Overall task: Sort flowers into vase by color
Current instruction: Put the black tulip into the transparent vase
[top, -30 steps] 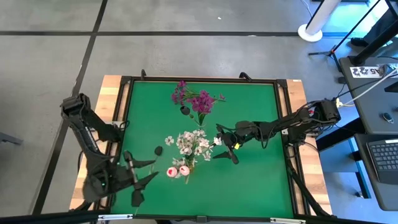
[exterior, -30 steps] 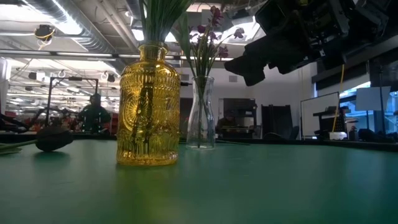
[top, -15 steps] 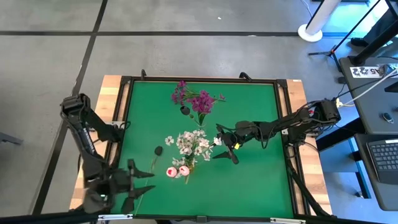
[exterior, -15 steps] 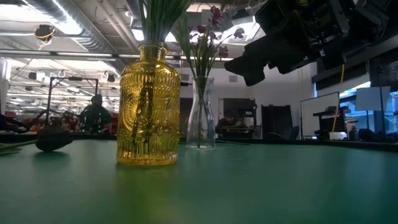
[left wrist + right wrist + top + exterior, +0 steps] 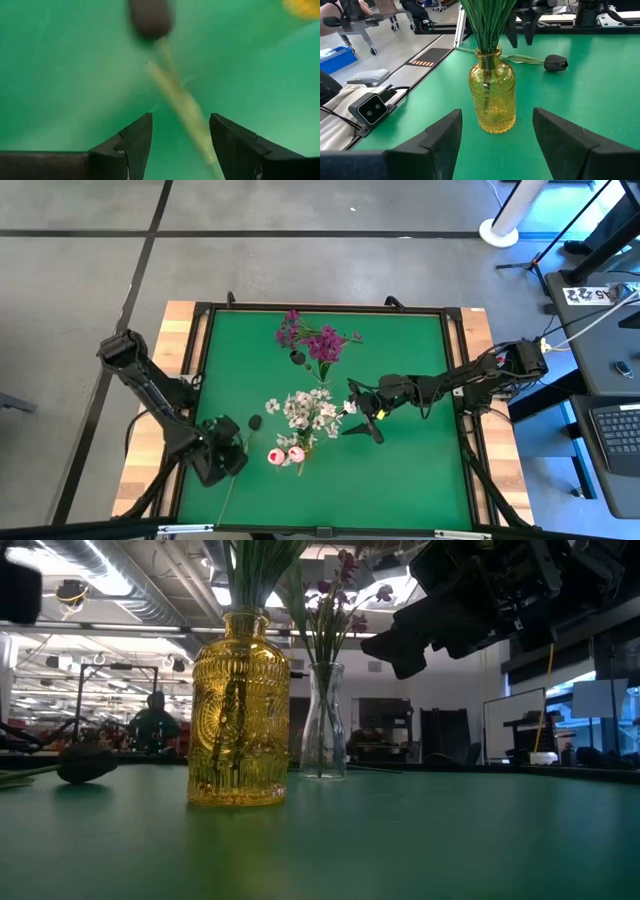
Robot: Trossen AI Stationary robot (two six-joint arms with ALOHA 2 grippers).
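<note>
The stem (image 5: 182,107) should be centred between the left gripper (image 5: 181,131) fingers (wide, holding nothing) before closing.

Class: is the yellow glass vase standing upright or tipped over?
Upright. The yellow glass vase stands on its base on the green table, neck up, green stems rising from it.

Two vases mid-bench, one flower lying loose near the left front corner.

The jar (image 5: 297,448) stands near the middle of the bench (image 5: 400,470), flowers (image 5: 310,410) in it; the slim vase (image 5: 322,368) stands behind it toward the far edge, also holding flowers. A loose flower (image 5: 252,423) lies left of the jar, its stem running toward the near edge. The left hand (image 5: 225,450) hangs over that stem; the right hand (image 5: 362,415) hangs just right of the jar.
</note>
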